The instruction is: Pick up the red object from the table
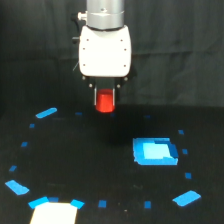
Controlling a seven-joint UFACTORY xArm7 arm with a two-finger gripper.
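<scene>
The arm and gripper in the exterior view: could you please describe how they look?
The arm ends in a silvery metal cylinder. Below it sits a white, rounded gripper housing with small dark dots near its edges, a dark underside, and thin dark fingers. A cable is visible on the left side.

Red object [105, 101], blue tape square, black table [90, 165].

red block [105, 101]: 1 | big blue tape square: 1 | claw [105, 100]: 1 | white patch [54, 213]: 1 | blue tape bits on the surface [75, 165]: a dozen-plus, lost count
</scene>
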